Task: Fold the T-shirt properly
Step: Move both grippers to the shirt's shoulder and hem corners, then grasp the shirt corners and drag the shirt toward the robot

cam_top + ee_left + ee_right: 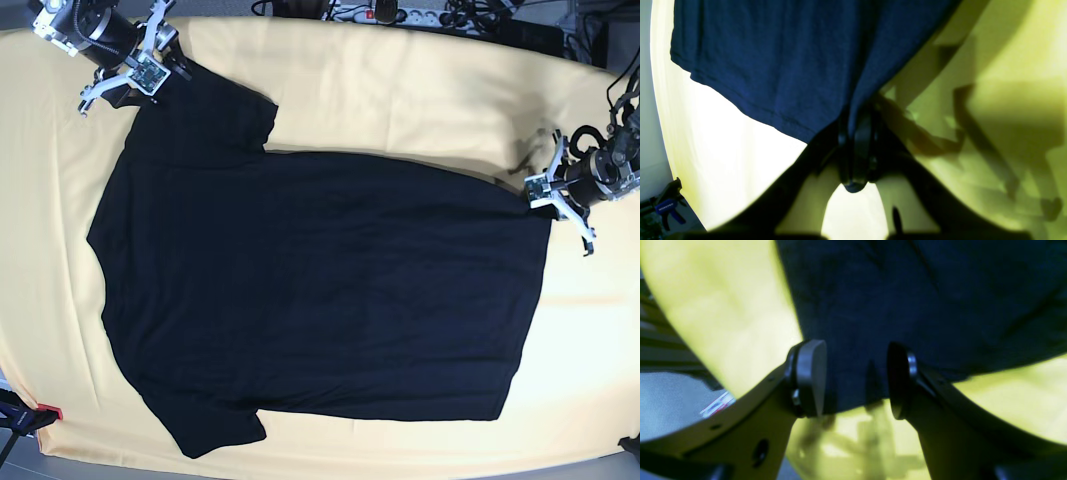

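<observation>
the t-shirt [320,300] lies flat mid-tabletop [420,100], limp and light, best taken at hem corners and sleeves. the left claw [853,146] pinches its hem corner near the right edge; the right claw [857,380] gapes, apparently straddling the far-left sleeve.

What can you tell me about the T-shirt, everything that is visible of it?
The T-shirt is black, short-sleeved, soft cloth, plain on the visible side. It lies spread nearly flat on the pale yellow cloth, with its sleeves toward the base view's left and its hem toward the right. The left gripper is shut on a hem corner. The right gripper is open, its pads on either side of the edge of the upper sleeve.
</observation>
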{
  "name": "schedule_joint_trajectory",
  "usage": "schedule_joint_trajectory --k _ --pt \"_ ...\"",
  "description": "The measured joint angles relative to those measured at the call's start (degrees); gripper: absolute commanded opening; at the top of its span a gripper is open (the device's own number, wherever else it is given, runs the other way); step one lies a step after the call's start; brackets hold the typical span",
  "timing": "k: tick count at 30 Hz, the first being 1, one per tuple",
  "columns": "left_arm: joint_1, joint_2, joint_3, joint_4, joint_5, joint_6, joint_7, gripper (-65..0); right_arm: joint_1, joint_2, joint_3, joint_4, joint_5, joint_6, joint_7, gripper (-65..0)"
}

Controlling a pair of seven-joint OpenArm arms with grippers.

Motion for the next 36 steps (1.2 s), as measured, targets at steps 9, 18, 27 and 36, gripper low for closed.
schedule_joint_trajectory --k 9,18,27,36 --pt "0.0 0.0 0.0 0.0 -0.02 -0.02 -0.02 -65.0 4.28 -0.02 -10.93 -5.31 -9.49 -7.37 1.51 -33.3" --pt "0.0 0.0 0.0 0.0 0.0 -0.02 0.0 -65.0 5.75 -0.11 -11.58 -6.29 -17.11 -16.35 1.9 -37.5" --pt "-0.02 0.0 0.0 0.0 0.0 -0.02 0.0 -65.0 5.75 -0.11 -11.63 -6.45 -17.59 -19.98 -0.15 -65.0" --pt "-0.17 -6.12 0.04 8.46 -6.51 -11.02 0.44 -65.0 0.63 4.11 -9.99 5.16 -20.28 -22.97 -12.04 -65.0"
